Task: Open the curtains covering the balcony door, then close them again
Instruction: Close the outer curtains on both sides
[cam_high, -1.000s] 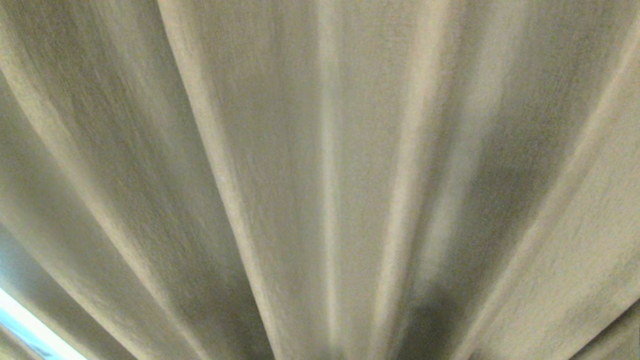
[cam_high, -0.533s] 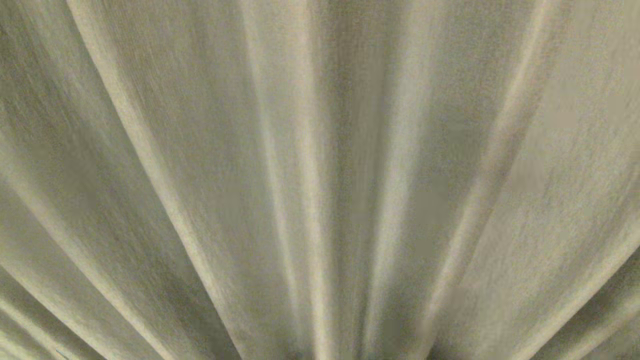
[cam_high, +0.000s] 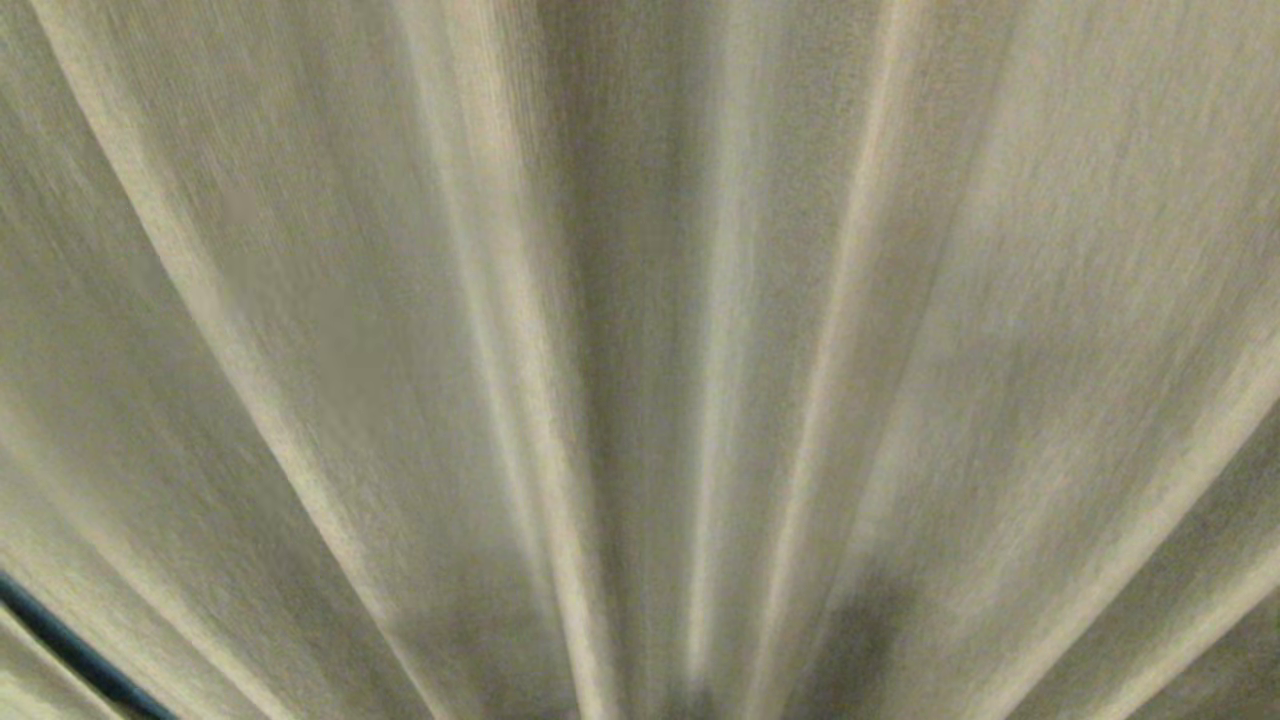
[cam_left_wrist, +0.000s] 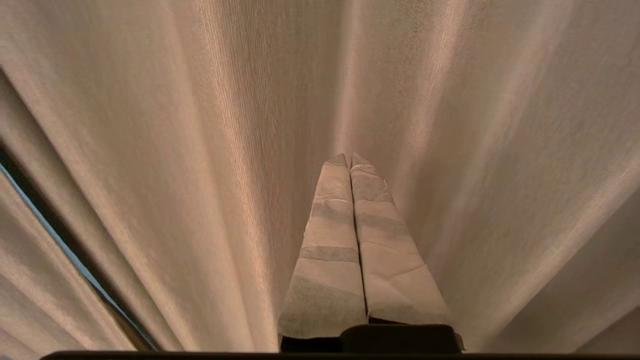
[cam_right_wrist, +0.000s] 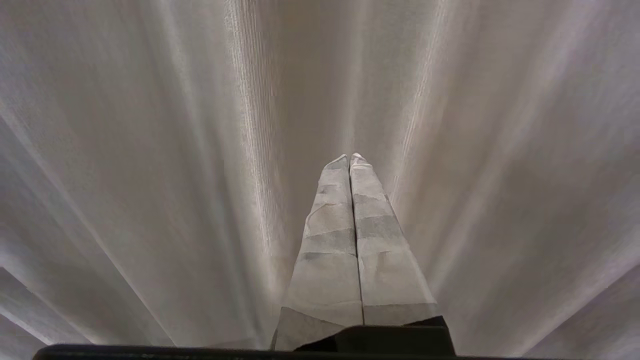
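The curtains (cam_high: 640, 330) fill the whole head view: thick cream-beige pleats that fan out from about 6 o'clock toward the top, very near to the camera. At approx. 8 o'clock, in the low left corner, a thin dark-blue strip (cam_high: 70, 650) shows betw. two folds; I judge it is a gap in the fabric, but whether the balcony door is behind it I cannot tell. No arm shows in the head view.

In the left wrist view the left gripper (cam_left_wrist: 350, 159) is clenched, both taped fingers (cam_left_wrist: 330, 240) pressed together w/ nothing betw. them, tip close to the pleats, touching or not I cannot say. A dark slit w/ a blue line (cam_left_wrist: 60, 235) runs at about 8 o'clock of that gripper.

In the right wrist view the right gripper (cam_right_wrist: 349, 159) is also clenched and empty, pointed at plain fabric, no edge visible there.

Judgement: the step in hand is to find a curtain edge, and the grasp is not begun. To do it well:
- go for the slit on the left side, not the middle of a panel;
- release the fingers before reaching, then take a full fold, not only surface weave;
- pull sideways along the rail, slow, so the cloth slides and does not tear out of the grip.
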